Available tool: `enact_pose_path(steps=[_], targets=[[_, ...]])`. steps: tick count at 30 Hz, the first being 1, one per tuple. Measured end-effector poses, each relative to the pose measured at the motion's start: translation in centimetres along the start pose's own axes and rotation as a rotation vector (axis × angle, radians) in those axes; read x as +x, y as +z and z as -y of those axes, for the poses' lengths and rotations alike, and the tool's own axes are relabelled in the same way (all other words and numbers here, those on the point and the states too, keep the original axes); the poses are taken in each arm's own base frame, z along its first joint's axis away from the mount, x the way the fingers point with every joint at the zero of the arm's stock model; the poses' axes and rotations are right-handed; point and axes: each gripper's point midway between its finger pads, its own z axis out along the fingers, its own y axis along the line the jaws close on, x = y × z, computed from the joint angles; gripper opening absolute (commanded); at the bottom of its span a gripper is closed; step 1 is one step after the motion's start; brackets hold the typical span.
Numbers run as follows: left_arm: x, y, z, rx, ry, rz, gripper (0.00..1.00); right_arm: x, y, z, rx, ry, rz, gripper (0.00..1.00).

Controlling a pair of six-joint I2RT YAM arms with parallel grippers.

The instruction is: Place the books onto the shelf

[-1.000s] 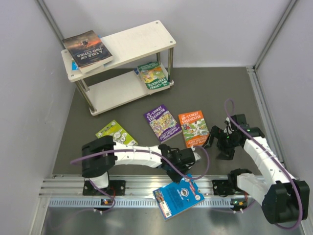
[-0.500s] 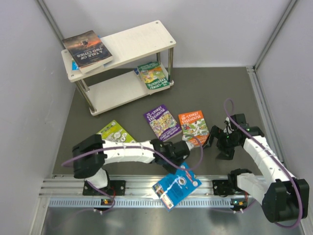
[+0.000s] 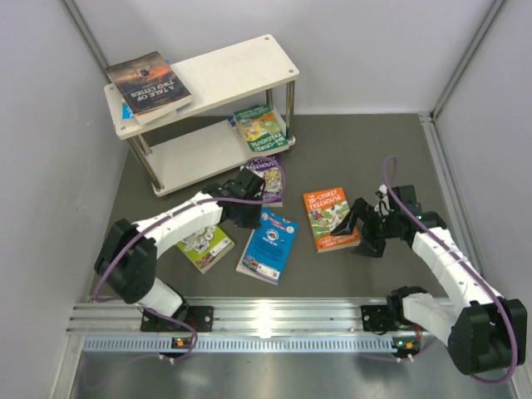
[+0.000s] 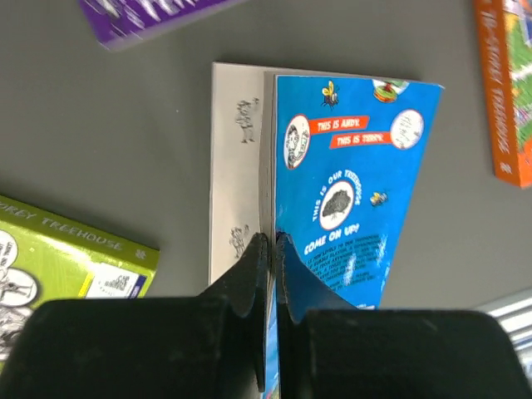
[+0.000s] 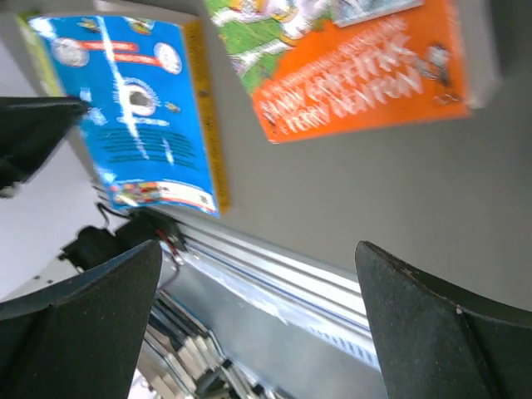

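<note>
From above, the shelf [image 3: 224, 75] at the far left carries a dark book [image 3: 150, 83] on its top board and a green book [image 3: 260, 129] below, while the left gripper [image 3: 253, 220] holds a blue book [image 3: 268, 243] between a lime-green book [image 3: 204, 241] and an orange book [image 3: 330, 218] lying on the table [image 3: 349, 158]. The left wrist view shows that gripper pinching the blue book's edge. The right wrist view shows the right gripper [image 5: 258, 249] spread wide, near the orange book.
</note>
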Motion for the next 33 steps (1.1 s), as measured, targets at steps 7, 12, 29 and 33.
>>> enact_pose_path(steps=[7,12,29,33], targets=[[3.0,4.2,-0.2,0.016,-0.128,-0.16,0.81,2.7,4.1,-3.9,-0.154,0.0,-0.063,1.0],[4.2,5.0,-0.7,0.014,-0.194,-0.222,0.89,4.9,8.3,-4.1,-0.08,0.009,-0.165,1.0],[7.2,4.4,3.0,0.38,-0.439,-0.269,0.25,6.0,13.4,-5.5,-0.062,-0.006,-0.232,1.0],[7.2,4.0,3.3,0.438,-0.488,-0.249,0.0,6.1,13.5,-5.7,-0.07,-0.005,-0.238,1.0]])
